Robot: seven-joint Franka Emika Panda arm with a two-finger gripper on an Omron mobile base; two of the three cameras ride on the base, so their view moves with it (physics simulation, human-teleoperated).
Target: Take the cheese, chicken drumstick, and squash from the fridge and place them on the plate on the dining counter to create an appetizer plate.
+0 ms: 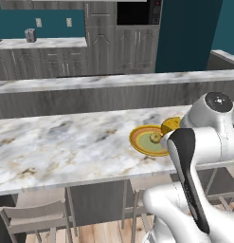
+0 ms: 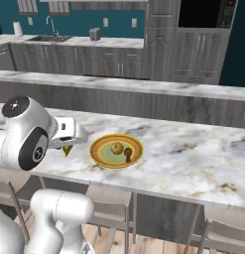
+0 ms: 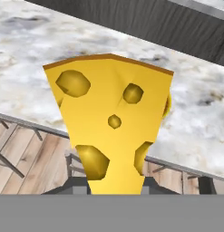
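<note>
The gripper (image 3: 115, 192) is closed on the cheese (image 3: 109, 122), a yellow wedge with holes that stands up from between the fingers, above the near edge of the dining counter (image 3: 31, 54). In the right base view the cheese (image 2: 67, 149) peeks from under the hand, just left of the plate (image 2: 100, 158). The squash (image 2: 116, 147) and the chicken drumstick (image 2: 128, 154) lie side by side on the plate, squash to the left.

From behind the arm, left and right, we share the plate (image 1: 149, 140) (image 2: 116, 150); our hand camera sits close on the cheese (image 3: 109, 122).
</note>
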